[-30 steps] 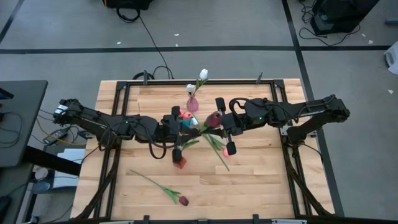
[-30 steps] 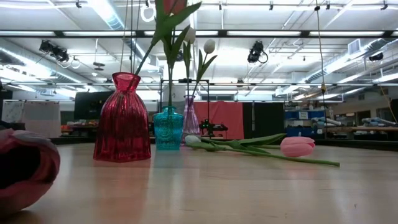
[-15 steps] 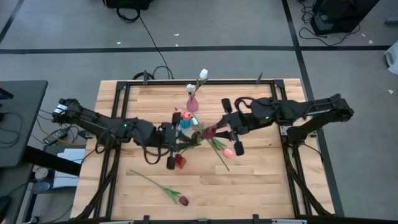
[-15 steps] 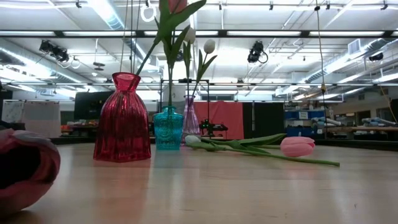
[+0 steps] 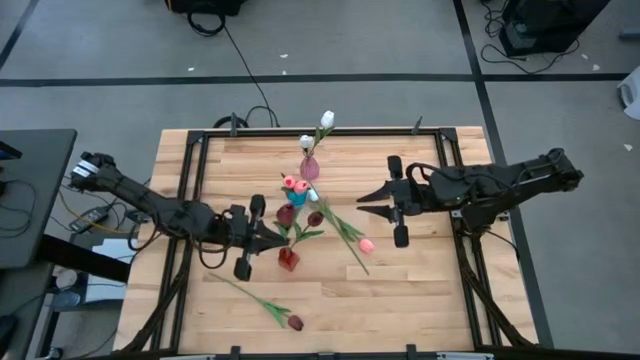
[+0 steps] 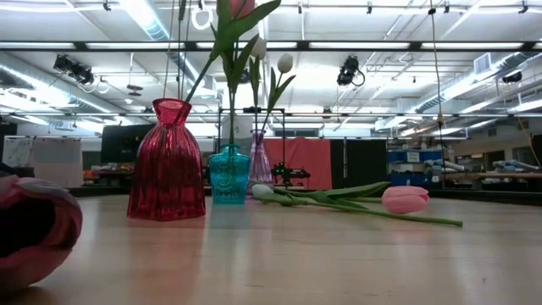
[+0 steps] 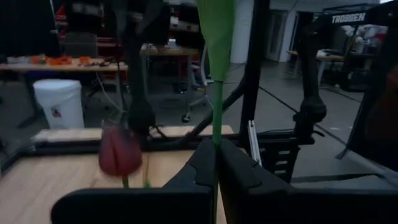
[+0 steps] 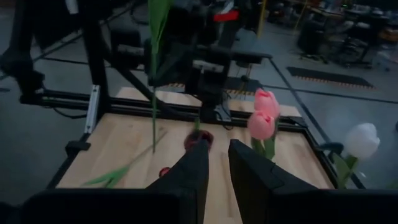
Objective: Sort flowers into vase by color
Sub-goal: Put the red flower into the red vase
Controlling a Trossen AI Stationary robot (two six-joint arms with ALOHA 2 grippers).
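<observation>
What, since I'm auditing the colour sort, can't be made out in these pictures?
- Left wrist view: the stem held in the left gripper runs off the top edge, so its head colour is unseen.
- Low view: the topmost tulip head is cut by the top edge.
- Low view: a pink blob at the left edge is blurred and cropped.
- Low view: both grippers are outside the frame.

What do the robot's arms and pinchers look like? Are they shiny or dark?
They are dark, almost black. Each arm is long and thin with chunky round joints, and black cables loop along them. The left end effector and the right end effector each end in two flat, dark fingers that narrow toward the tip. White lettering shows on the dark frame in the left wrist view.
</observation>
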